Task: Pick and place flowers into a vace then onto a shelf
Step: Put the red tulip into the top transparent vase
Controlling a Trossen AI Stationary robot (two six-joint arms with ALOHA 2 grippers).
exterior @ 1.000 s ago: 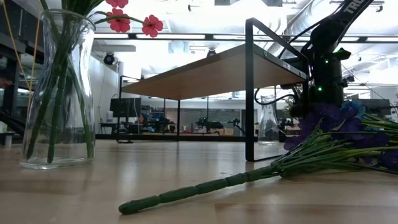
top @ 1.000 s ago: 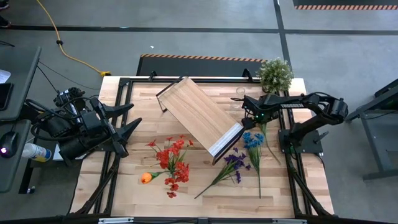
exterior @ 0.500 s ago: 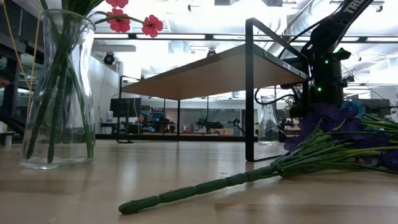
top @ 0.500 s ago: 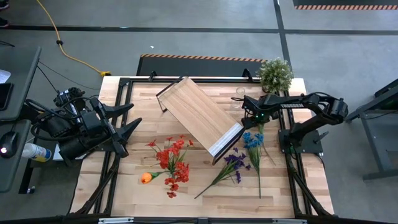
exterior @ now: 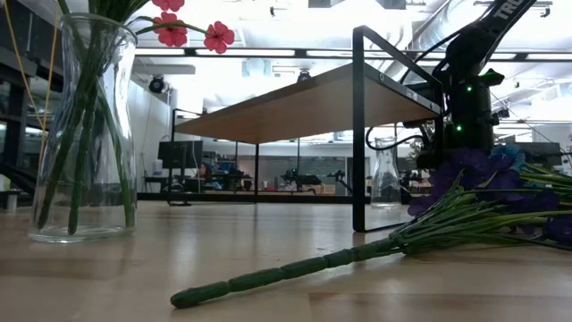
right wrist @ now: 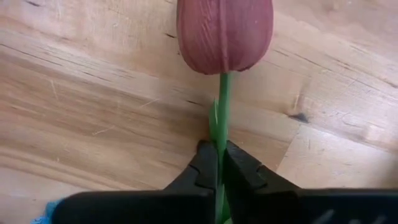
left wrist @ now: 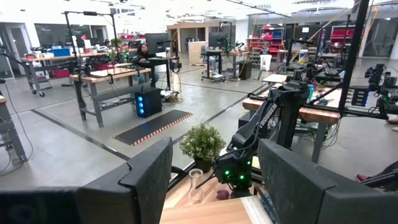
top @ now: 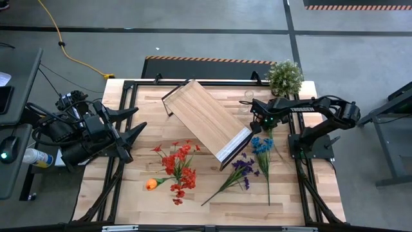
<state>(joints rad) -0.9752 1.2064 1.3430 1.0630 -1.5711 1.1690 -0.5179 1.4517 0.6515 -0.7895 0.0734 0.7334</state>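
I see a dark maroon tulip (right wrist: 224,34) on a green stalk, red blooms (top: 178,164), an orange bud (top: 150,184), purple (top: 244,169) and blue flowers (top: 261,144); the shelf (top: 205,119) is light wood, dark-framed; the surface (top: 209,200) is pale planks.

Open workshop hall with a grey concrete floor (top: 212,38) around the bench.

A black mat with an orange-and-black striped edge (top: 209,63) lies on the floor behind the bench, and a yellow cable (top: 67,51) snakes across the concrete. In the left wrist view, wooden-topped workbenches on metal legs (left wrist: 115,78) stand across the hall, a person (left wrist: 144,52) sits at a dark monitor (left wrist: 157,42), and bright ceiling lights (left wrist: 186,5) run overhead.
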